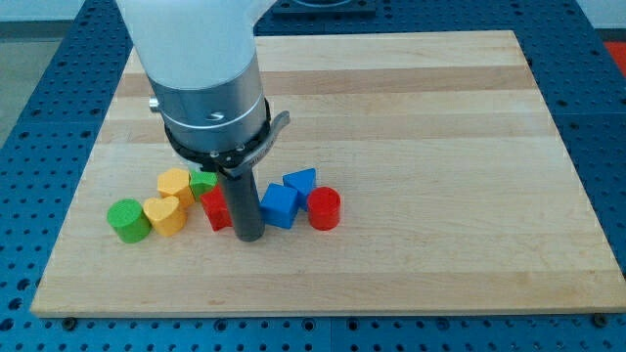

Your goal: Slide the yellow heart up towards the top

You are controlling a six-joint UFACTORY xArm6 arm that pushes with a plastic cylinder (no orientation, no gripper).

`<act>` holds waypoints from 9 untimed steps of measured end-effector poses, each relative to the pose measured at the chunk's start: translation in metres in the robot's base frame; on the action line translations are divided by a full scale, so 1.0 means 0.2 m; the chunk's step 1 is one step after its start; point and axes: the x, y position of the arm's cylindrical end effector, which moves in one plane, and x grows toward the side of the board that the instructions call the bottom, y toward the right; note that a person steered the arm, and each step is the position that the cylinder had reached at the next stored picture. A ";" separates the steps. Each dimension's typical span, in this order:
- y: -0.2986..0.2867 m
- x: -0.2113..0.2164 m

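The yellow heart (164,215) lies at the view's lower left of the wooden board (411,117), between a green cylinder (127,220) on its left and a red block (215,209) on its right. A second yellow block (175,184) sits just above it, touching a green block (203,182). My tip (250,236) rests on the board to the right of the red block and left of a blue block (281,206), well to the right of the yellow heart.
A blue triangular block (301,182) and a red cylinder (324,209) sit to the right of my tip. The arm's large white and grey body (210,88) hangs over the board's upper left. Blue perforated table surrounds the board.
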 end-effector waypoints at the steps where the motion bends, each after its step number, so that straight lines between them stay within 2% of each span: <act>1: 0.00 -0.10; 3: 0.07 -0.23; 5: 0.14 -0.25; 7: -0.01 -0.02; 9: -0.52 0.25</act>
